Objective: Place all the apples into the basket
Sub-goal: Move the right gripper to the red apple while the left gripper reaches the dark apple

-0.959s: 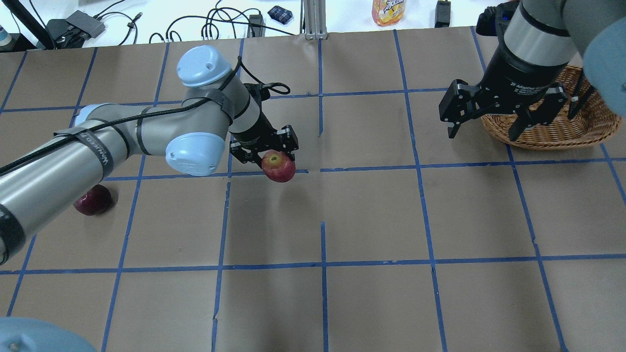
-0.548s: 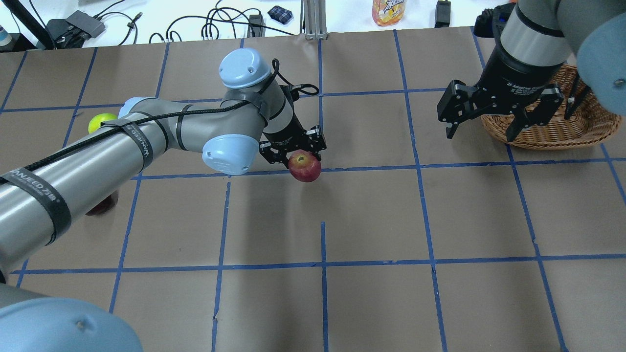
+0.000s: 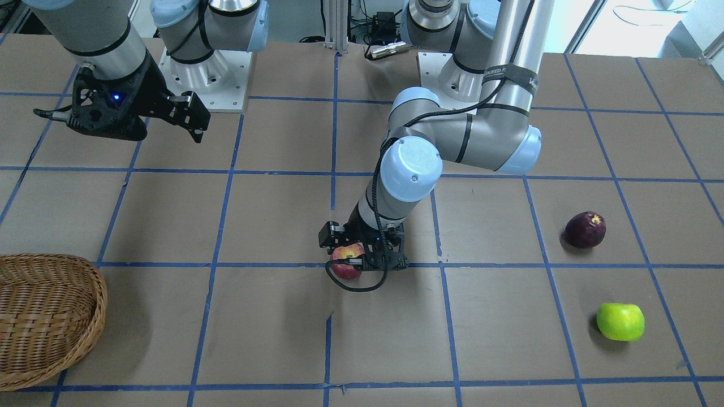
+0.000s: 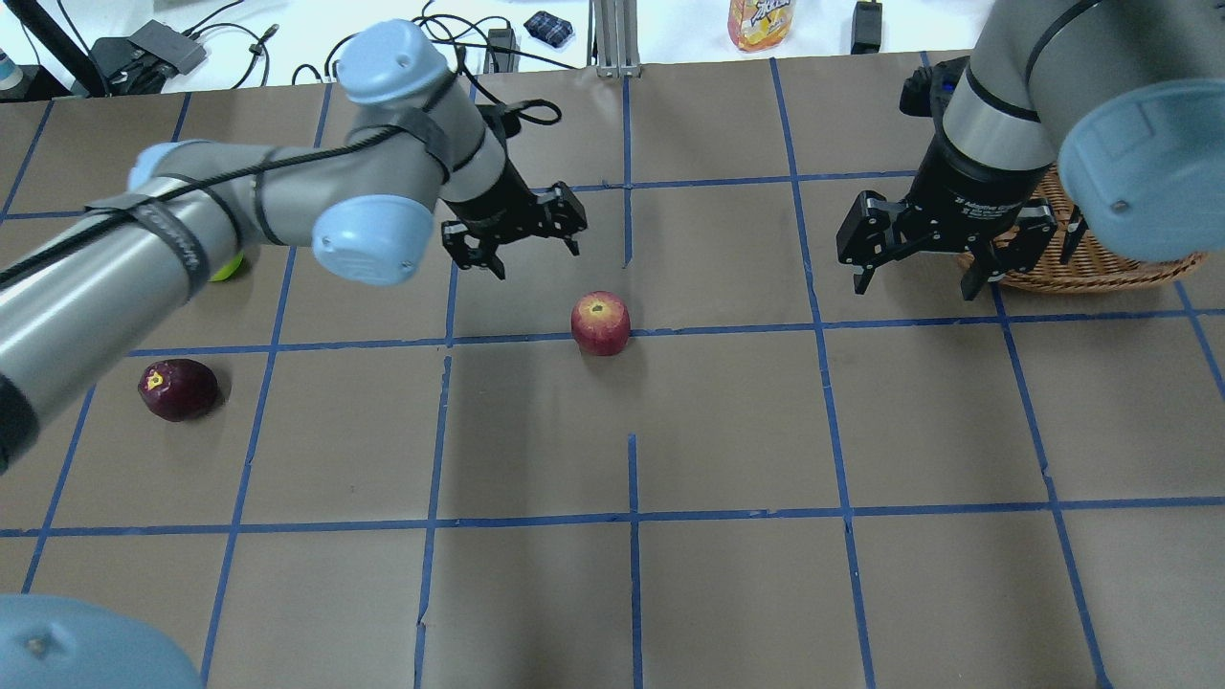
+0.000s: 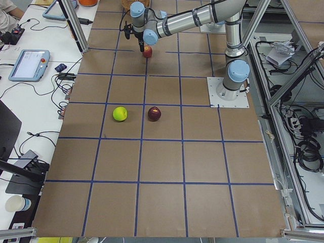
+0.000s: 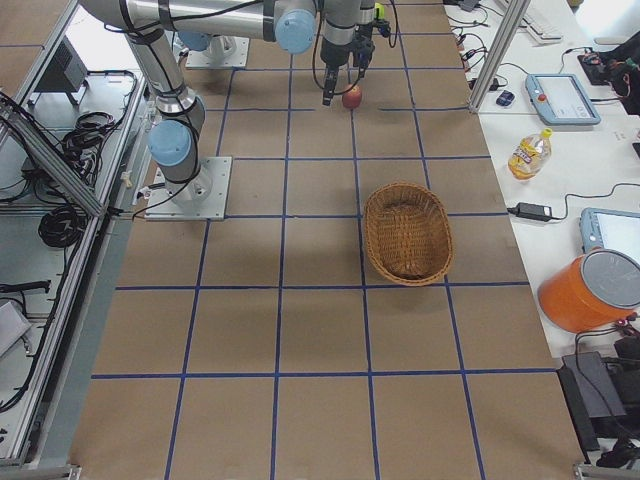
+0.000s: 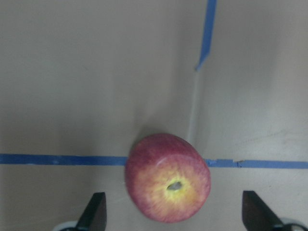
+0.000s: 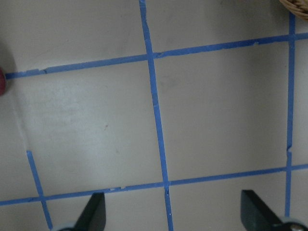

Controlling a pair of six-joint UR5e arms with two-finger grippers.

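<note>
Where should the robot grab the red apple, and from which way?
Around its wide middle, coming straight down from above. The red apple sits alone on the table with its yellowish stem end up, so its round sides are free for one finger each. That is probably the safest hold.

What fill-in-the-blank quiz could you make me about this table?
The red apple rests on a ___ tape line. The basket contains ___ apples. The green apple and the dark apple lie on the robot's ___ side.
Missing words: blue, zero, left.
</note>
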